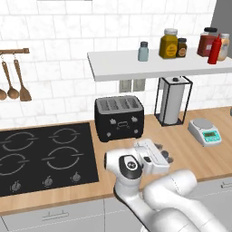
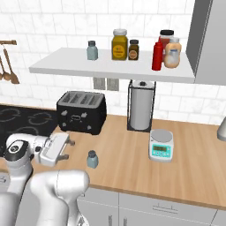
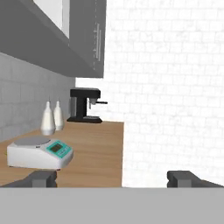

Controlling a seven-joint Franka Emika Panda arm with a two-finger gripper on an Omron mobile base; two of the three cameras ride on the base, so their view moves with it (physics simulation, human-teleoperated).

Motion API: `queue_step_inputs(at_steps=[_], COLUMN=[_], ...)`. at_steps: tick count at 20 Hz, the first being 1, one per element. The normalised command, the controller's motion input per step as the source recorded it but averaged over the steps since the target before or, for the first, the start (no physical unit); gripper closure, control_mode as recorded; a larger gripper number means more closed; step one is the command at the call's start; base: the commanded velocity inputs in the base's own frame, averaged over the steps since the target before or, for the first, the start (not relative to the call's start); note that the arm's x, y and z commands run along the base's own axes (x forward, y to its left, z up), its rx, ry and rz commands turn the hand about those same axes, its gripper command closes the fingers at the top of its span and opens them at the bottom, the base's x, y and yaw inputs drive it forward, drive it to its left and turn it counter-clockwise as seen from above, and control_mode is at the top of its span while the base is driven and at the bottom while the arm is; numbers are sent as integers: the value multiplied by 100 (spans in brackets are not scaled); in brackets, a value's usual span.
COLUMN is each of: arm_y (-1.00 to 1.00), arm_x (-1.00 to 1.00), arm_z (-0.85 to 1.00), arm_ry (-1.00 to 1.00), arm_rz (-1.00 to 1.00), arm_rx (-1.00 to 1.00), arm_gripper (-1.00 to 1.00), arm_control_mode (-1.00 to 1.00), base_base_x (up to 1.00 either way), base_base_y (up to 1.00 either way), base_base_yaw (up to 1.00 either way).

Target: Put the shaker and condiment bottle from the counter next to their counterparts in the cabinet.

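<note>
The dark fingers (image 3: pixel 43 178) stand wide apart, holding nothing; the small pale blue-grey shaker with a dark cap (image 2: pixel 92 159) stands on the wooden table (image 2: pixel 185 167) just beyond them.

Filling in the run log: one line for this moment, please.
gripper: open, empty | shaker: on counter, beside gripper | condiment bottle: on cabinet, beside peach bottle

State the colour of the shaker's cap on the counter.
Dark grey; the shaker shows best in the right base view.
</note>
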Motion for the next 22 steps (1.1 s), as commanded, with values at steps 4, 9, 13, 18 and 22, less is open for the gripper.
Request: queue_step_inputs(at_steps=[4,9,13,18,22], arm_y=[0,0,0,1,9], arm_x=[3,4,15,28,31], arm_z=[-41,-17,-8,-21,-35], arm_ry=[2,3,5,7,5], arm_rz=[-3,-1,0,0,0], arm_rx=[7,14,12,7,0], arm_gripper=[-100,-100,-100,-100,-100], arm_control_mode=[-100,-100,-100,-100,-100], base_base_x=[0,0,0,0,0], base_base_y=[0,0,0,0,0], base_base_yaw=[0,0,0,0,0])
